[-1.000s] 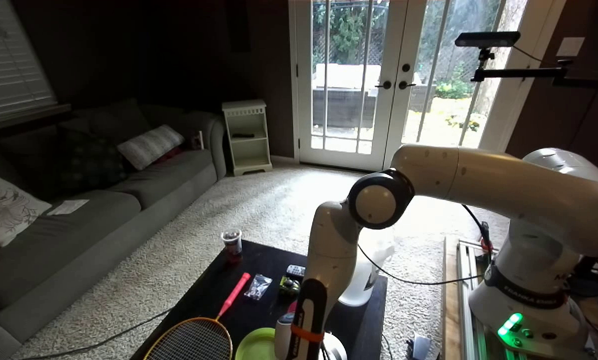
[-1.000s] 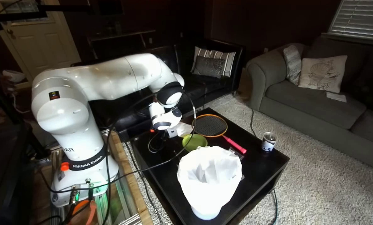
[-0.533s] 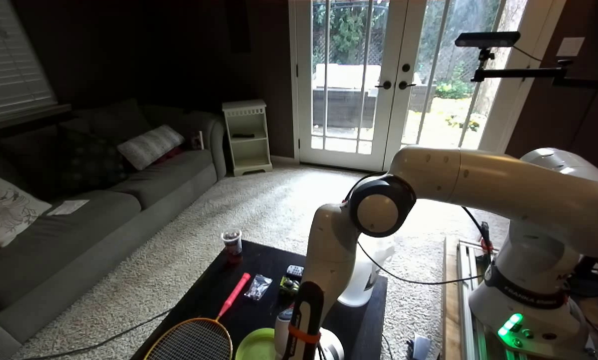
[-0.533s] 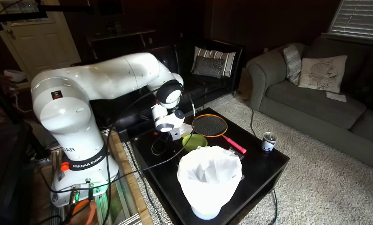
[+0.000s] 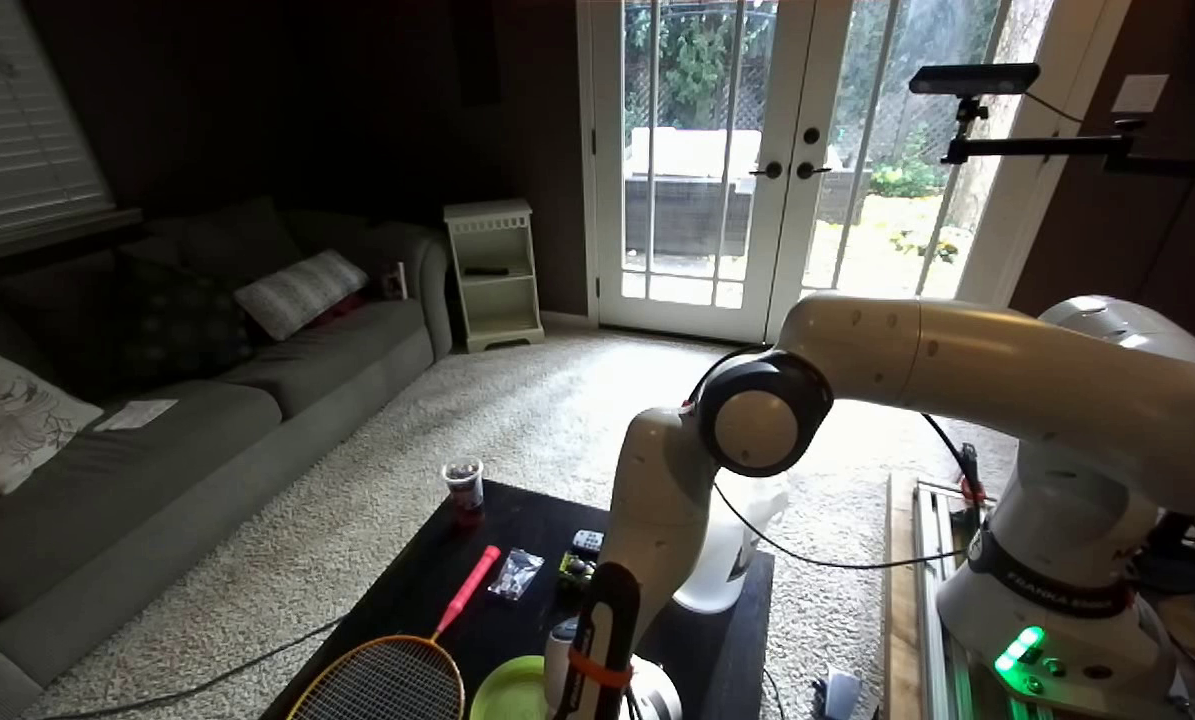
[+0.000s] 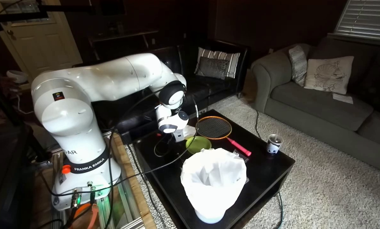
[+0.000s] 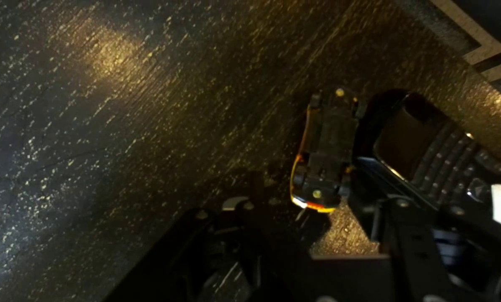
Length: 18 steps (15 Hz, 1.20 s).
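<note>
In the wrist view a small toy car (image 7: 328, 147) lies wheels-up on the dark table (image 7: 149, 126), with yellow, red and white on its near end. My gripper (image 7: 308, 181) straddles that near end. Dark table shows between the left finger and the car; the right fingertip is close to a wheel, and I cannot tell whether it touches. Right of the car is a black handheld device with keys (image 7: 441, 157), partly covered by the right finger. In an exterior view the hand (image 6: 174, 124) is low over the table beside a green plate (image 6: 198, 145); the fingers are lost in shadow there.
A lined white bin (image 6: 213, 187) stands on the table. Around it are a racket (image 6: 239, 147), a cup (image 6: 273, 144), a clear plastic packet (image 5: 517, 573) and a remote (image 5: 587, 542). A black cable (image 6: 164, 167) loops from the arm across the table.
In an exterior view the hand has sunk and shifted slightly toward the plate, mostly in the first half second. The bin, plate, racket and cup are where they were.
</note>
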### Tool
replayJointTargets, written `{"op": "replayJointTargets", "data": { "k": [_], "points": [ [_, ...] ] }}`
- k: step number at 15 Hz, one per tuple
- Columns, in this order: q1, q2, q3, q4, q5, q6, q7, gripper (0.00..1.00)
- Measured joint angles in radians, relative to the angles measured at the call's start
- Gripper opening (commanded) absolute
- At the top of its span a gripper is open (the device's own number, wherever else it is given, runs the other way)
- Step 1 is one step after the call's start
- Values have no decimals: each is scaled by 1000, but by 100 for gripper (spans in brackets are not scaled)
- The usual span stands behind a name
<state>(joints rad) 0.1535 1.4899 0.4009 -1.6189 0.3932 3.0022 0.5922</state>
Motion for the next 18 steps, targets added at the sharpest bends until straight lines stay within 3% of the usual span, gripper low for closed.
{"op": "replayJointTargets", "data": {
  "k": [4, 11, 14, 18],
  "points": [
    [14, 0, 0, 19, 98, -32, -71, 11],
    [48, -3, -19, 42, 237, -46, -190, 11],
    [72, -12, -27, 26, 229, 32, -205, 11],
    [171, -31, -58, -11, 225, 195, -206, 11]
  ]
}}
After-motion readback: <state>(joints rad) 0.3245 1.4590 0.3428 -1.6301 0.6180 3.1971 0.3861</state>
